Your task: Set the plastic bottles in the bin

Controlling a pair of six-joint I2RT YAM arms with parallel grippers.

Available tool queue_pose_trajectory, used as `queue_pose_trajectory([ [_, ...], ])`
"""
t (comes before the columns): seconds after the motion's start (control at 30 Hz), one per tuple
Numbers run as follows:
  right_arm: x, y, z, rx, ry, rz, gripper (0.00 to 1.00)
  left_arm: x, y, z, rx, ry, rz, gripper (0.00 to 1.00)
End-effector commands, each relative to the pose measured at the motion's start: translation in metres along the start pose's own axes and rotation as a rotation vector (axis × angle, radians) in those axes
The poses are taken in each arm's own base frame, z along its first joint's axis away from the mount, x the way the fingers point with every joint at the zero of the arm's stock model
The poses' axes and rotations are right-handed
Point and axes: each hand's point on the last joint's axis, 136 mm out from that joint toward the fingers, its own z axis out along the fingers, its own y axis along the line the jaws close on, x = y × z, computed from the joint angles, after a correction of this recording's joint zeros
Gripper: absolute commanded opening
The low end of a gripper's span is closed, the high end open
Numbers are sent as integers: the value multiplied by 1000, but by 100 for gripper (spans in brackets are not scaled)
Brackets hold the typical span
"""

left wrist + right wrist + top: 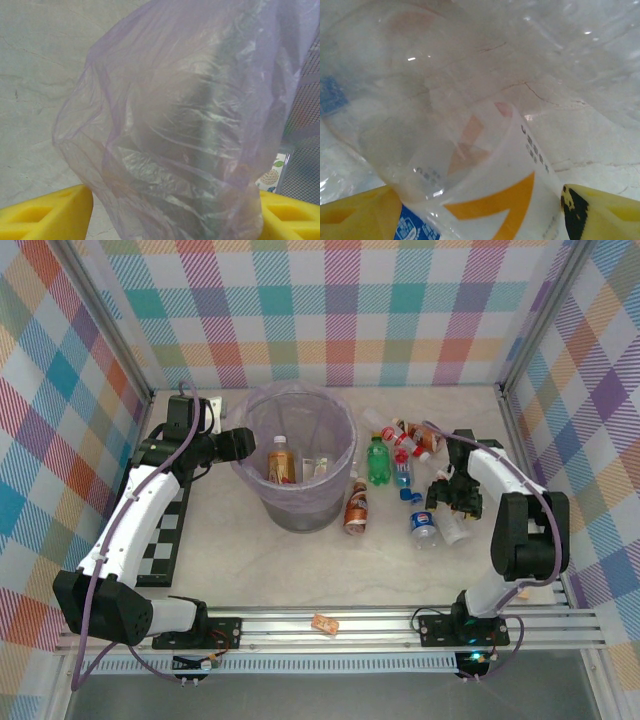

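Observation:
The grey bin (300, 508) with its lilac bag stands mid-table, an amber bottle (281, 462) and a clear one (318, 468) inside it. My left gripper (240, 443) is at the bin's left rim, open, its yellow fingers (50, 215) either side of the bag wall (190, 140). My right gripper (450, 495) is low on the table, open. A clear bottle with a white and orange label (490, 200) (453, 528) lies between its fingers (600, 212) and fills the gap. To the right of the bin lie an amber-brown bottle (356, 508), a green one (377, 460) and a blue-labelled one (424, 528).
More bottles with red labels (412, 437) lie behind the right gripper, and a blue-labelled one (400, 472) beside the green bottle. A checkered board (160, 530) lies under the left arm. A small tan block (325, 623) sits on the front rail. Patterned walls close in three sides.

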Motion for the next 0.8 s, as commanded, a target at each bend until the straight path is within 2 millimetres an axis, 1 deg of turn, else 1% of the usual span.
queue_pose_trajectory([
  [0.0, -2, 6, 14, -37, 26, 2, 81, 3, 9, -7, -31, 0, 2, 70],
  [0.07, -1, 9, 21, -48, 42, 2, 79, 2, 9, -7, -32, 0, 2, 70],
  [0.13, 0, 11, 23, -59, 49, 8, 76, 2, 9, -8, -33, 0, 4, 70],
  [0.2, 1, 13, 22, -73, 44, 13, 73, 3, 10, -7, -34, 1, 4, 70],
  [0.27, 0, 16, 19, -91, 44, 12, 69, 3, 10, -6, -34, 2, 4, 70],
  [0.37, 0, 19, 10, -107, 32, 12, 65, 3, 9, -5, -33, 5, 2, 70],
  [0.5, -1, 20, -12, -129, -7, 8, 62, 3, 10, -5, -33, 6, 2, 70],
  [0.67, 1, 20, -47, -160, -58, 19, 61, 3, 9, -4, -31, 8, 0, 70],
  [0.77, 3, 30, -68, -228, -70, 20, 61, 1, 11, -6, -39, 0, 1, 70],
])
